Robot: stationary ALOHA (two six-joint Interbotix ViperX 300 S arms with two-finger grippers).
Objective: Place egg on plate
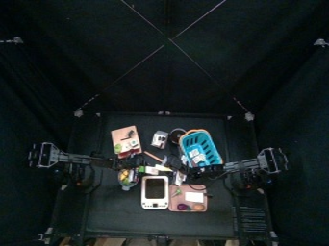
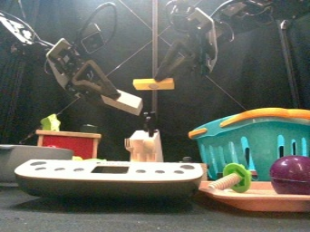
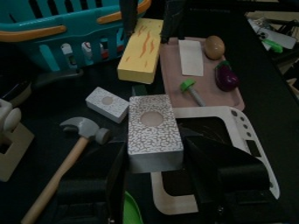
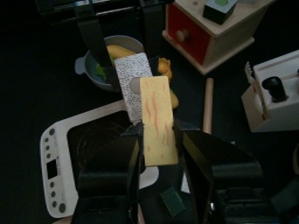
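- The right gripper (image 4: 159,147) is clamped on a yellow wooden block (image 4: 156,118). In the front view the block hangs level in the air at the upper middle of the frame, above the table.
- The left gripper (image 3: 155,164) grips a grey speckled block (image 3: 152,133) with a pale round patch on its top face. In the front view the block shows as a slanted slab left of centre, just below and left of the yellow block.
- In the right wrist view the two blocks overlap. I cannot tell whether they touch.
- The egg (image 3: 215,46), brown and oval, seems to lie at one corner of the pink plate (image 3: 198,70). It is well apart from both grippers.
- Also on the plate are a purple toy eggplant (image 3: 228,79) and a small green-and-white piece (image 3: 187,86).
- In the top view the plate sits at the lower middle of the table, just right of the white device (image 1: 154,192). In the front view the plate is at the lower right of the frame, and the egg is hidden there.
- A teal basket (image 2: 256,136) stands behind the plate, at the right of the front view.
- A wooden hammer (image 3: 73,133) and a small white cube (image 3: 107,103) lie on the table near the speckled block.
- A red wooden box (image 2: 69,141) stands at the left of the front view, behind the white device.
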